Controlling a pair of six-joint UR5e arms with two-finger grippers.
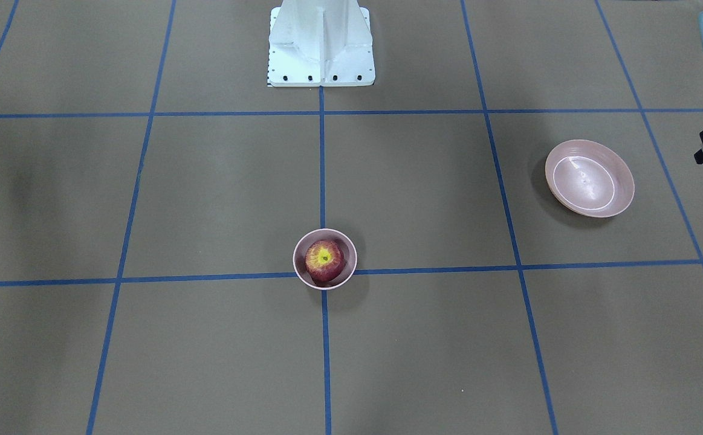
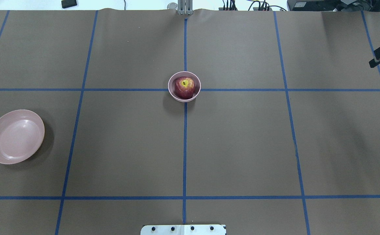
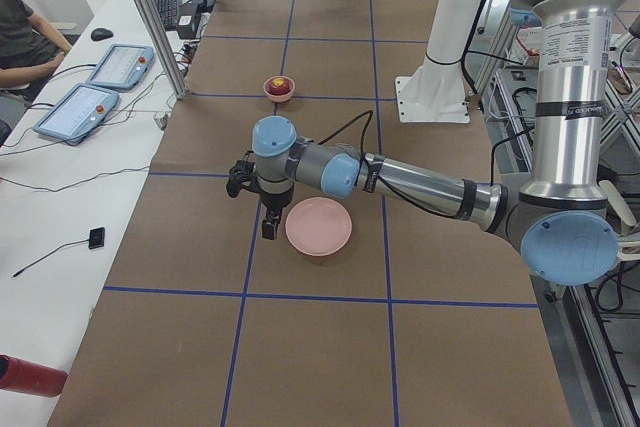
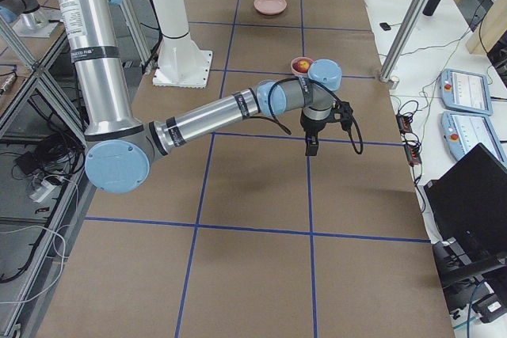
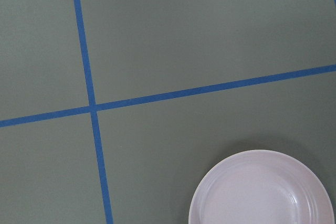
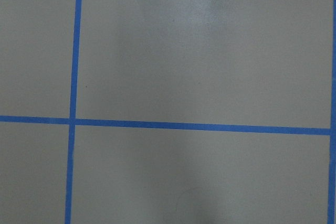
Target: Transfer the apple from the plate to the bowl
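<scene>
Apple (image 1: 324, 260) sat in bowl (image 1: 299, 269), mid-table twd far edge; plate (image 1: 587, 181) near left edge. L gripper (image 3: 268, 227), R gripper (image 4: 311, 146): both open. Apple prob firm, waxy, light; pinch across widest girth.

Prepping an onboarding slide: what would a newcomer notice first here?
The red apple sitting in the small pink bowl at the middle of the table, on a crossing of blue tape lines. Next, the empty pink plate far off on the robot's left side, with the left arm stretched out over the table near it.
</scene>
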